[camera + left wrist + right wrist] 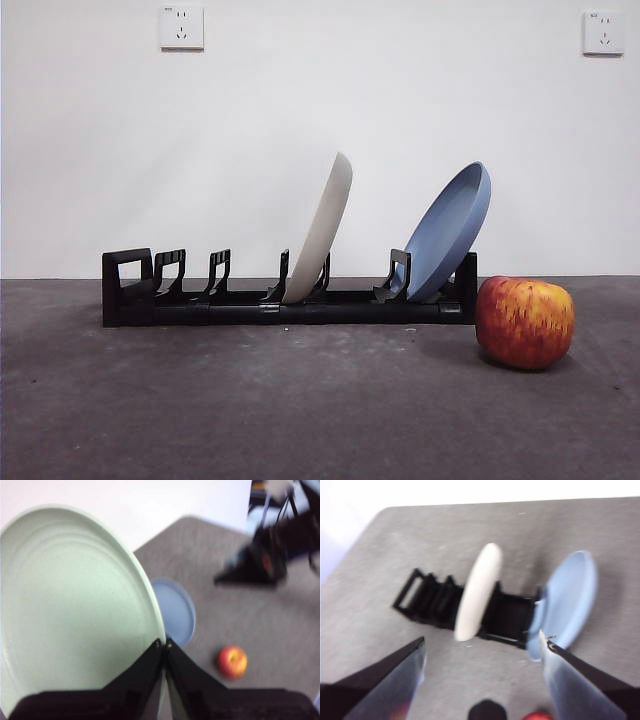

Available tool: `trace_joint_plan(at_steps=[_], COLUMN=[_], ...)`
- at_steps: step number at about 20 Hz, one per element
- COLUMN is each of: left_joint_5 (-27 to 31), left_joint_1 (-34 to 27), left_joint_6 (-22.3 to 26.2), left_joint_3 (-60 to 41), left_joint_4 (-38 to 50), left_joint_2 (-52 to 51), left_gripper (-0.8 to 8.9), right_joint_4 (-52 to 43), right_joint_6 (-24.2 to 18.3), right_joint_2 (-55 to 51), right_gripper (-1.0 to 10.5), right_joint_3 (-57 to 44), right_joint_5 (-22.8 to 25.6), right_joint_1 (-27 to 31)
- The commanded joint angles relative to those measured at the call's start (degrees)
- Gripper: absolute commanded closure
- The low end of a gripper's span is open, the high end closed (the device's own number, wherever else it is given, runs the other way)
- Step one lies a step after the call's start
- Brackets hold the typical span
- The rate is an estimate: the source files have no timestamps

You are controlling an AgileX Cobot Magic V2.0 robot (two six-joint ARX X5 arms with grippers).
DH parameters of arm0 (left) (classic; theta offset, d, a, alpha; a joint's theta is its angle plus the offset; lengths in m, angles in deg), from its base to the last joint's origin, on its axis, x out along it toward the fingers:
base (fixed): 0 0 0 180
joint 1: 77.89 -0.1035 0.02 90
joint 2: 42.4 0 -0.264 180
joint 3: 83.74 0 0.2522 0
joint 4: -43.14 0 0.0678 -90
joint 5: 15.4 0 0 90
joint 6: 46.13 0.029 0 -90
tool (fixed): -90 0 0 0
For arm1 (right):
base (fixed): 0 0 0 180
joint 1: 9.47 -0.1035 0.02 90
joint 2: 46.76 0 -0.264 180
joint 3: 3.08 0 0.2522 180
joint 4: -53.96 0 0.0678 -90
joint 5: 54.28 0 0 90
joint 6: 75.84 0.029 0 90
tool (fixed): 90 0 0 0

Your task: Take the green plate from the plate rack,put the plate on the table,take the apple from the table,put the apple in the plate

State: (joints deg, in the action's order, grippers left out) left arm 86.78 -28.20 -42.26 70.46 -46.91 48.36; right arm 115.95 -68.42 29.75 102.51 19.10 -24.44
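Observation:
My left gripper (163, 642) is shut on the rim of the pale green plate (65, 605) and holds it high above the table, out of the front view. The red and yellow apple (524, 321) sits on the dark grey table (300, 400) just past the right end of the black plate rack (200, 300). The apple also shows in the left wrist view (232, 661). My right gripper (481, 637) is open and empty, hovering in front of the rack (427, 600). Neither gripper shows in the front view.
A cream-white plate (322, 232) leans in the rack's middle slot and a blue plate (450, 230) leans at its right end. Both show in the right wrist view, cream (479, 592) and blue (572, 600). The other arm (265, 560) shows blurred in the left wrist view.

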Motion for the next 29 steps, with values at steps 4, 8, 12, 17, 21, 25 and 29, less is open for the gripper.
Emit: trace_joint_plan(at_steps=[4,8,12,17,21,25,29], left_joint_5=[8.87,10.32,19.63,20.9,20.5,20.2,13.81], left_joint_1=[12.63,18.73,23.06,22.8,20.17,17.33,15.72], left_joint_6=[-8.83,-22.51,-31.56,-22.64,-11.85,-11.06,-11.04], left_joint_3=[-33.86,-55.63,-71.14,-75.97,-75.97,-75.97,-75.97], left_joint_4=[-0.33,-0.31,3.58,24.28,39.04,42.73,44.61], left_joint_2=[-19.98,-28.55,-26.18,-13.14,-1.6,6.99,12.94], left_gripper=[8.22,8.22,8.22,8.22,8.22,8.22,8.22], right_joint_4=[-0.22,-0.2,-0.2,-0.13,-0.02,1.42,1.53], right_joint_6=[-1.66,-1.66,-1.64,-1.62,-1.6,-1.64,-1.64], right_joint_2=[0.22,0.22,0.22,0.22,0.22,0.22,0.22], right_gripper=[5.7,5.7,5.7,5.7,5.7,5.7,5.7], right_joint_3=[0.26,0.26,0.26,0.26,0.26,0.26,0.26], right_joint_5=[2.19,2.19,2.16,2.16,2.14,2.21,2.32], right_joint_1=[0.02,0.02,0.02,0.02,0.02,0.02,0.02])
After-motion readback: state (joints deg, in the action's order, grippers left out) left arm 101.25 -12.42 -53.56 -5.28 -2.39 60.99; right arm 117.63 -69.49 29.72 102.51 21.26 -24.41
